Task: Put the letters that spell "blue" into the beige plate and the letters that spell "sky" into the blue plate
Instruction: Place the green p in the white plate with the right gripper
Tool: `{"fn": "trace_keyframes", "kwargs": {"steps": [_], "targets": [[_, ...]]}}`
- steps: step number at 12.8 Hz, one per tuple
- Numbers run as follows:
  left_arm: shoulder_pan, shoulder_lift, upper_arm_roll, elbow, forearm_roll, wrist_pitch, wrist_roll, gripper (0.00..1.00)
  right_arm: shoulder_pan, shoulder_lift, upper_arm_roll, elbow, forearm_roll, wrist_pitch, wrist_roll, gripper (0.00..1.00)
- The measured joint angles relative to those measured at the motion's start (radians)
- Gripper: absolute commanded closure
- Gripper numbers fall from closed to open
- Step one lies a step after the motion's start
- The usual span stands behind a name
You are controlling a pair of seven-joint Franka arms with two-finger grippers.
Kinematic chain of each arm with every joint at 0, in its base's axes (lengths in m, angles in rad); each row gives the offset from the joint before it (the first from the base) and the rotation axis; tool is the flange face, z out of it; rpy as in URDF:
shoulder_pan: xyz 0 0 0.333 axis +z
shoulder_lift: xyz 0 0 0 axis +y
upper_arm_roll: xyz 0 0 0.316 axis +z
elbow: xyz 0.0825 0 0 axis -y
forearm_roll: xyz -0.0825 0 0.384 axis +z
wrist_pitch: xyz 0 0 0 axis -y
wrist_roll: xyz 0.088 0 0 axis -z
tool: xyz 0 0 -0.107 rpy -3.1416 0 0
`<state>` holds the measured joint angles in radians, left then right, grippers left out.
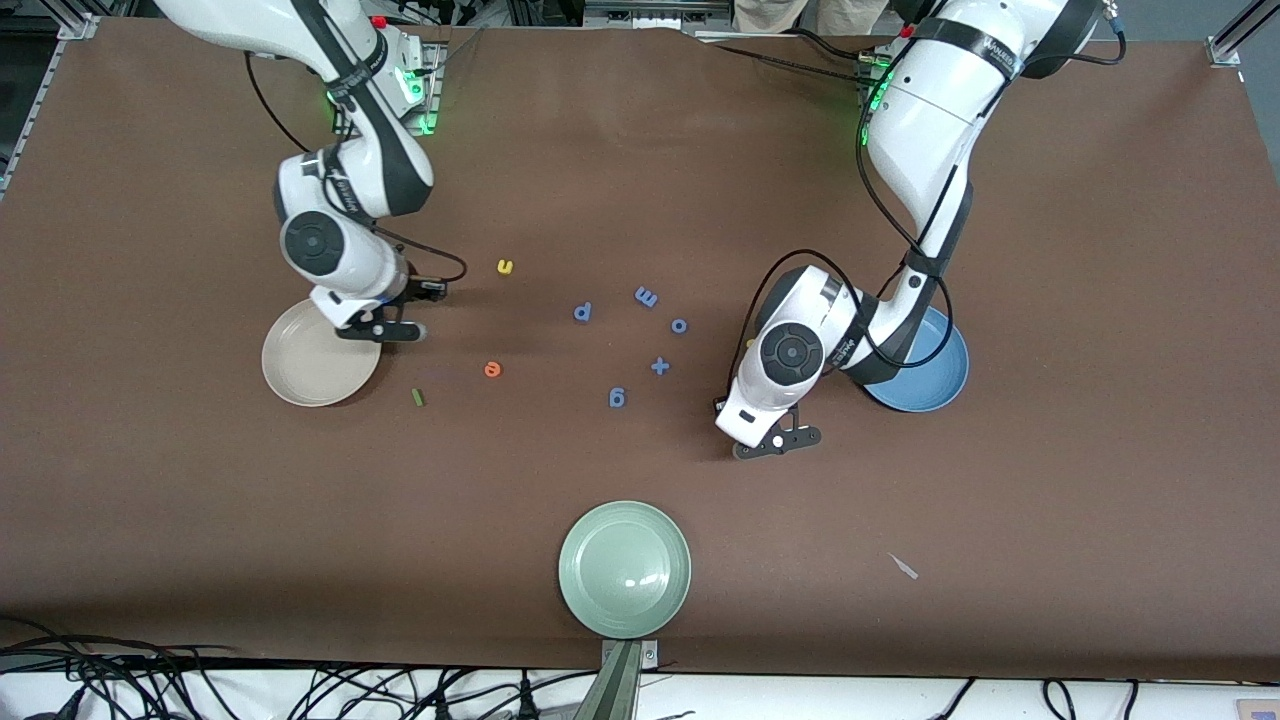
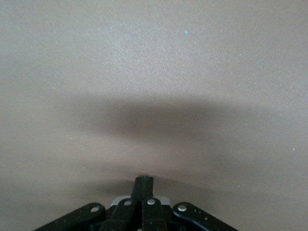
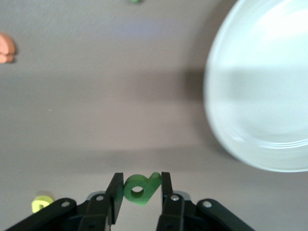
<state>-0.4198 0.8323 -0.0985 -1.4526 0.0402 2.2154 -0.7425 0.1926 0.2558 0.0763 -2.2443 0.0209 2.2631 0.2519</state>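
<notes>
My right gripper (image 1: 385,331) (image 3: 139,185) is shut on the green b (image 3: 140,191), held low over the table just beside the beige plate (image 1: 315,355) (image 3: 260,91). The yellow u (image 1: 505,266) (image 3: 42,202), orange e (image 1: 491,369) (image 3: 6,48) and dark green l (image 1: 418,397) (image 3: 135,1) lie on the table. My left gripper (image 1: 778,440) (image 2: 144,181) is shut, nothing showing between its fingers, over bare table beside the blue plate (image 1: 935,375). A yellow speck (image 1: 750,343) peeks out at the left wrist; the "sky" letters are otherwise hidden.
Several small blue letters (image 1: 646,296) lie scattered mid-table between the arms. A pale green plate (image 1: 625,570) sits near the front edge, with a white scrap (image 1: 903,566) toward the left arm's end.
</notes>
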Motion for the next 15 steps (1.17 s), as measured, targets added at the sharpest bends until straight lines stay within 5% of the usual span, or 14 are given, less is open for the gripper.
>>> {"fn": "trace_keyframes", "kwargs": {"steps": [3,6,8,9,11,15], "targets": [[0.008,-0.034,0.007,0.005,0.001,-0.044,0.005,1.00,-0.002,-0.007,-0.121,0.015,-0.041,-0.020,-0.183,0.70],[0.033,-0.063,0.008,0.006,0.001,-0.077,0.028,1.00,-0.019,0.005,-0.206,0.026,-0.058,-0.017,-0.323,0.57],[0.045,-0.071,0.008,0.006,0.001,-0.083,0.045,1.00,-0.022,0.017,-0.213,0.045,-0.059,-0.015,-0.341,0.29],[0.046,-0.071,0.008,0.005,0.001,-0.084,0.048,0.95,-0.020,0.023,-0.211,0.061,-0.059,-0.015,-0.341,0.27],[0.041,-0.071,0.003,0.003,0.001,-0.091,0.047,0.02,-0.017,0.040,-0.207,0.106,-0.059,-0.015,-0.341,0.21],[0.013,-0.068,-0.005,-0.006,0.001,-0.093,0.029,0.00,-0.005,0.086,-0.139,0.211,-0.058,-0.026,-0.342,0.09]]}}
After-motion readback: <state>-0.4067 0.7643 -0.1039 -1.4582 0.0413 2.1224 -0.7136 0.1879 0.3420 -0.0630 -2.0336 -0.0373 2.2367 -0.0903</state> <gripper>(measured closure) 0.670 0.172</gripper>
